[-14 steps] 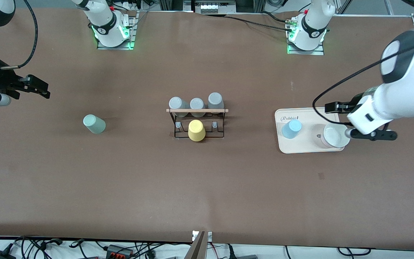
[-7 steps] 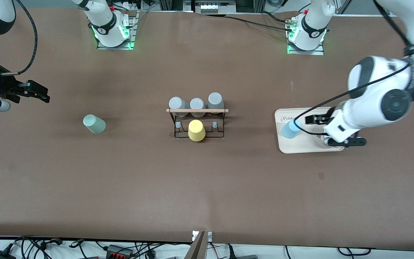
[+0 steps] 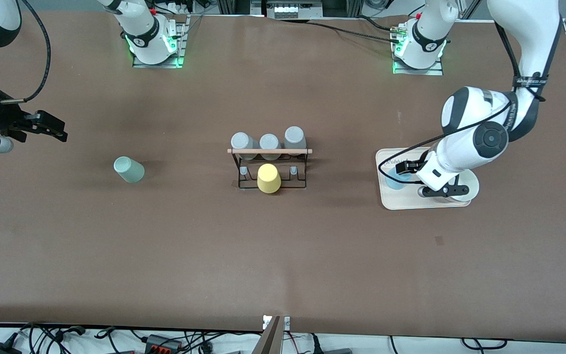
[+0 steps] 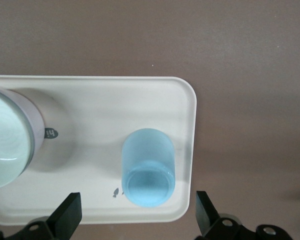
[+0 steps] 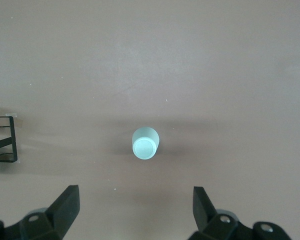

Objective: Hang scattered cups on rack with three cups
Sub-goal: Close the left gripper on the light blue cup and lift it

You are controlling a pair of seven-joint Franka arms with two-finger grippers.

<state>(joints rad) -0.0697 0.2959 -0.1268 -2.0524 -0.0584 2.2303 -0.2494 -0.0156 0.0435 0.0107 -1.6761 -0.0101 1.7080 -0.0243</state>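
The light blue cup (image 3: 392,181) stands upside down on the cream tray (image 3: 410,201). In the left wrist view the blue cup (image 4: 148,172) has its base toward the camera. My left gripper (image 3: 410,180) hangs open just over it, one finger on each side (image 4: 137,200). The mint-green cup (image 3: 128,169) lies on the table toward the right arm's end and also shows in the right wrist view (image 5: 145,143). My right gripper (image 3: 59,129) is open and empty (image 5: 135,200), up in the air at that end. The black wire rack (image 3: 269,151) stands mid-table.
Three grey tumblers (image 3: 268,142) and a yellow tumbler (image 3: 268,178) sit on the rack's pegs. A white bowl (image 4: 7,145) stands on the tray beside the blue cup, partly under my left hand (image 3: 467,189). Wide bare table lies nearer the camera.
My left arm has swung in over the tray, from above the white bowl to above the blue cup. My right gripper has hardly moved. The cups have not moved.
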